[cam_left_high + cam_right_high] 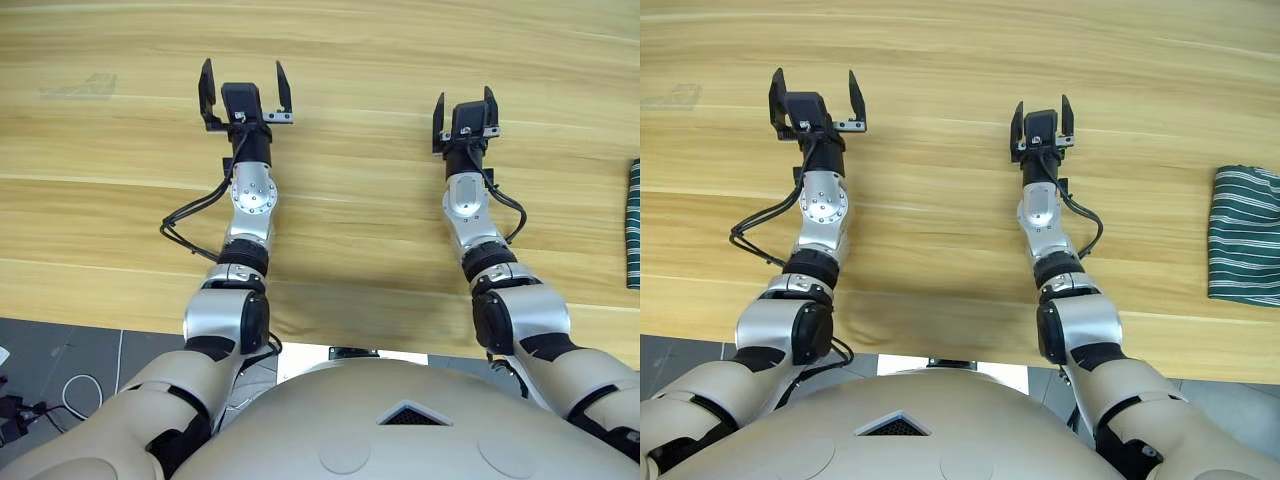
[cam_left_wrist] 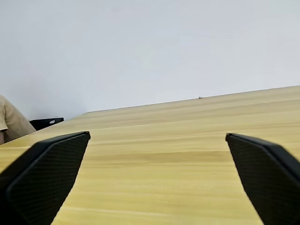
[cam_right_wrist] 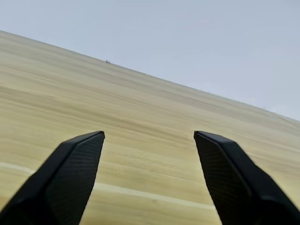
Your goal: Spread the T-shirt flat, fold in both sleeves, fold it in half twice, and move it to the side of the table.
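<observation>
Right eye view is showing the folded green-striped T-shirt (image 1: 1245, 235) lying flat near the edge of the wooden table (image 1: 940, 60), well off to the outer side of the right gripper (image 1: 1041, 108) and nearer the robot than its fingertips. Both grippers are hovering over the wood with jaws spread wide, grasping nothing. The left gripper (image 1: 812, 82) is sitting well apart from the right one, on the side away from the shirt.

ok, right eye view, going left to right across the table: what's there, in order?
left gripper, open → right gripper, open → T-shirt, green-striped and folded, lying by the right side of the table.
</observation>
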Controlling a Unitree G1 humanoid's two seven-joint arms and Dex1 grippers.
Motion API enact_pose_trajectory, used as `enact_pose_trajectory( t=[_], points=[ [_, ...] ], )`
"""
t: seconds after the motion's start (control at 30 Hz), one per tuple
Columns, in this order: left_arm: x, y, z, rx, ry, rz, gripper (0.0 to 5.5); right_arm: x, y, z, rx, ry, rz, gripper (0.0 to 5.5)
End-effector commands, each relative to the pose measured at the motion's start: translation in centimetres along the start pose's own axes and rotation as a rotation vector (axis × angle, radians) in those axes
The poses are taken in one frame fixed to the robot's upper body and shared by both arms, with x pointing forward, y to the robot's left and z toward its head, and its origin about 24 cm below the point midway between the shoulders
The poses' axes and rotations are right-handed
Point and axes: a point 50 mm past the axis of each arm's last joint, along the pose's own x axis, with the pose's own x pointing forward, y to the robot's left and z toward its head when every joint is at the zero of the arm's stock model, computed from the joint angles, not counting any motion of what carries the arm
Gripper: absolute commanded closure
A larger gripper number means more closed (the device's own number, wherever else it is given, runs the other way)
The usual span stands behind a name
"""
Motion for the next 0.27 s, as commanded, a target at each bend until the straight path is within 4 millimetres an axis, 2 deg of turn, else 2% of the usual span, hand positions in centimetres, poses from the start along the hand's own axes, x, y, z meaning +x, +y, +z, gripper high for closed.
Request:
enact_pose_trajectory(
  t=[0.03,0.23,0.27],
  points=[
    [-1.2,-0.2,-0.2,-0.013,-0.002,-0.016,0.27,-0.7,0.3,0.2,-0.025,-0.036,0.044,1.97],
    [-2.3,-1.1,-0.1,-0.043,0.026,-0.045,1.28,-2.0,-0.2,0.2,-0.043,-0.069,0.044,1.97],
    [-2.4,-1.2,0.0,-0.042,0.029,-0.047,1.28,-2.1,-0.3,0.2,-0.044,-0.07,0.042,1.97]
  ],
)
